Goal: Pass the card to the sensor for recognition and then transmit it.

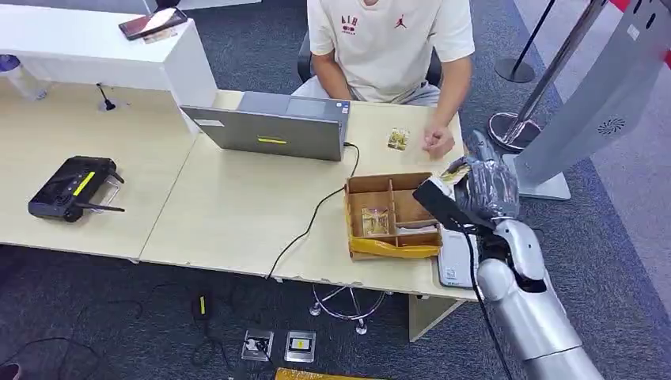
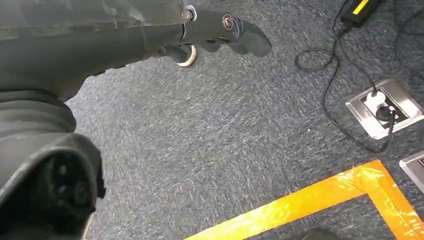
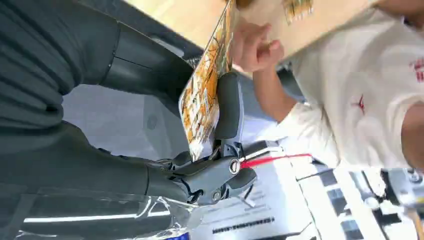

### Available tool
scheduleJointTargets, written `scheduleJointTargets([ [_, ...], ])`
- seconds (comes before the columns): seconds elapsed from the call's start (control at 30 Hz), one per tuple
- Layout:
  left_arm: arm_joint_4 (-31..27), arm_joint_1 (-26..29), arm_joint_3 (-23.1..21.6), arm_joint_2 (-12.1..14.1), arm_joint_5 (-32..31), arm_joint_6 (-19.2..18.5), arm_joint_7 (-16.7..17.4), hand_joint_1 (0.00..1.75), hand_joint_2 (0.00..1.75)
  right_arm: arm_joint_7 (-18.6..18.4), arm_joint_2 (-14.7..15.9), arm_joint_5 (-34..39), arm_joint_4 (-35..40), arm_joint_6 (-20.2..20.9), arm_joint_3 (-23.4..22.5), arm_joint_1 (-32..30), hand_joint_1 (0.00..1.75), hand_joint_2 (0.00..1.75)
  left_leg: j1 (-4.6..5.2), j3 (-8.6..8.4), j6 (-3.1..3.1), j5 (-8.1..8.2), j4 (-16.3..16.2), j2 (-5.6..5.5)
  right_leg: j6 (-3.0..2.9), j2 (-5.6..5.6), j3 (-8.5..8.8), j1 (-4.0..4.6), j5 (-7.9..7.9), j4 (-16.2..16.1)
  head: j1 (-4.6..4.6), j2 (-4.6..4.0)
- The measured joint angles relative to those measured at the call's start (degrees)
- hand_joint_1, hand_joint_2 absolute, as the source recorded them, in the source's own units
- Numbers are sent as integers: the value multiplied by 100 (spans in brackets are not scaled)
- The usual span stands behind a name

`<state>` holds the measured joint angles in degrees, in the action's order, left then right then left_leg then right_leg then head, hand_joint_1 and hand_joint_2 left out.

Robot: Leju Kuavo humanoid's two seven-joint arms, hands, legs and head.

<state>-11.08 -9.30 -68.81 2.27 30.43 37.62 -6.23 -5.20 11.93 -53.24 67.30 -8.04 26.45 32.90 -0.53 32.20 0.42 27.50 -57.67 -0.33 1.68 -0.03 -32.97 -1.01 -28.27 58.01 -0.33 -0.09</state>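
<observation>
One card [image 3: 206,90] sits pinched in our right hand [image 1: 483,190], held up above the right end of the table [image 1: 237,206], just past the cardboard box [image 1: 392,215] and near the person's hand [image 1: 437,142]. Another card [image 1: 398,138] lies flat on the table by that person. Our left hand [image 2: 220,30] hangs over the carpet, fingers loose, holding nothing.

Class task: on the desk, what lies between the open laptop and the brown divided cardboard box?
In the head view, a black cable runs from the laptop past the box and over the desk's front edge. Otherwise that stretch is bare.
</observation>
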Motion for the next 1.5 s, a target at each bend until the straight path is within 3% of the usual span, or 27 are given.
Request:
scheduleJointTargets([
  [0.3,0,-1,-131,2,-92,-11,-55,0,0,136,103,-85,48,-15,-431,264,175,175,0,2,0,1,0,0,0,1,-2,0,0,0,2,0],
  [0.53,0,-10,-256,26,-256,-50,-129,0,0,758,59,-232,-432,-190,-425,1048,175,175,-1,7,0,-2,1,0,-1,0,0,1,1,3,4,0],
  [0.73,0,-38,-359,55,-334,-101,-184,0,0,1263,-271,-289,-1673,-472,-376,2099,175,175,-4,14,-10,-10,1,-13,-3,-13,-3,3,3,6,4,0],
  [1.13,0,-41,-417,116,-258,-114,-184,0,0,1281,-935,-422,-3234,-638,-223,2708,175,175,-11,14,-11,-10,1,-16,-5,-15,-5,9,2,5,2,0],
  [1.17,0,-40,-417,120,-258,-114,-184,0,0,1255,-951,-424,-3294,-640,-219,2706,169,175,-10,15,-11,-11,1,-16,-5,-16,-6,9,2,5,2,0],
  [1.2,0,-40,-417,125,-258,-114,-184,0,0,1246,-968,-428,-3346,-645,-210,2708,127,175,-10,14,-11,-11,1,-16,-4,-16,-5,9,2,5,2,0],
  [1.23,0,-40,-417,136,-258,-116,-184,0,0,1239,-986,-433,-3414,-651,-202,2710,56,175,-11,13,-11,-11,1,-16,-4,-16,-4,9,2,5,2,0],
  [1.27,0,-40,-417,136,-260,-114,-184,0,0,1237,-994,-437,-3482,-654,-195,2709,0,175,-10,13,-11,-11,1,-16,-4,-16,-4,9,2,5,4,0],
  [1.5,0,-37,-420,168,-260,-114,-184,0,0,1171,-1025,-481,-3742,-905,-188,2706,0,175,-10,13,-12,-11,0,-15,-5,-14,-7,9,2,5,2,0],
])
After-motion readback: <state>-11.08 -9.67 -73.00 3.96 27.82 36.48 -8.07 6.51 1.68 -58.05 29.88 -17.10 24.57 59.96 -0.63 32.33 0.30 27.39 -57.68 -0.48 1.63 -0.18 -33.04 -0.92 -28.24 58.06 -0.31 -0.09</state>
